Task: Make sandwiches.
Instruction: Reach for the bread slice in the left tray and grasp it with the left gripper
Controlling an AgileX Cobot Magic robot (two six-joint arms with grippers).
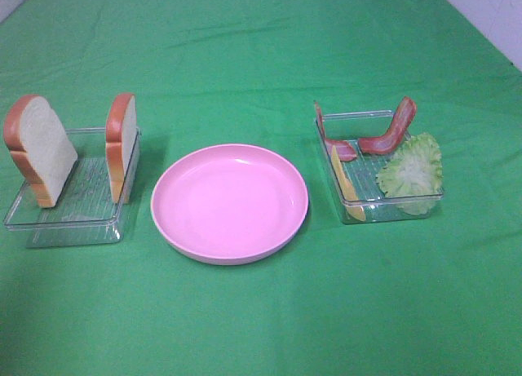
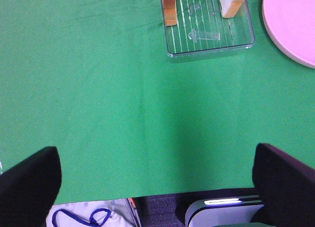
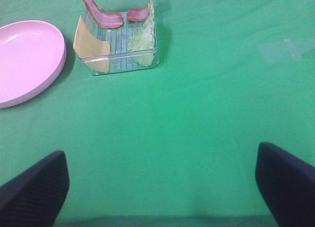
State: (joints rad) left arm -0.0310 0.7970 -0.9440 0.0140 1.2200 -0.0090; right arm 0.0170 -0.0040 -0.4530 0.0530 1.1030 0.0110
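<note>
While left tray [image 1: 64,226] holds bread [image 1: 41,148], right tray [image 1: 390,210] lettuce [image 1: 412,168].

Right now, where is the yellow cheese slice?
In the high view, the cheese slice leans on the left wall of the right-hand clear tray, next to the pink plate, with bacon and lettuce beside it.

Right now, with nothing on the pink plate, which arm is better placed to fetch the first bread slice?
Left, probably. Both bread slices stand in the clear tray left of the pink plate, the tray its wrist camera faces. Its jaws are open and empty. The right arm faces the fillings tray instead.
</note>
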